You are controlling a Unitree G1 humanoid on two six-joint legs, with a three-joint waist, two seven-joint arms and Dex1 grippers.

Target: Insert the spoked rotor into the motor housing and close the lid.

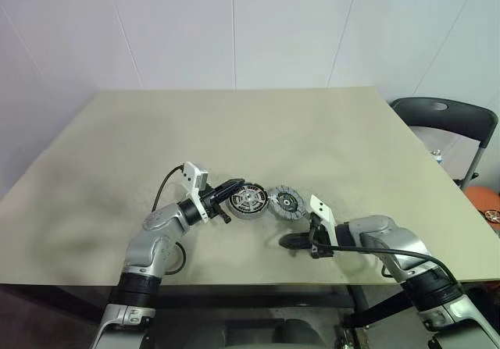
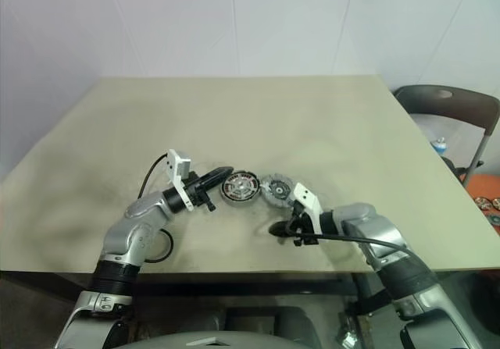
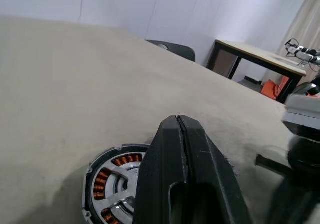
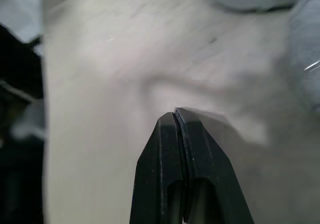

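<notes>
Left gripper (image 1: 231,186) pinched shut, empty, tip above the motor housing (image 1: 250,201) on the table (image 1: 234,122). Right gripper (image 4: 175,115) likewise closed, empty, low beside the lid (image 1: 286,201). Spoked rotor seemingly seated already. Next: open, grasp lid squarely, lower level.

Silver-grey rounded arm shells, black joint bands, white wrist camera brackets, looping black cables, tapered matte-black fingers (image 3: 195,184)

No readable text, labels, numbers or signs anywhere.
</notes>
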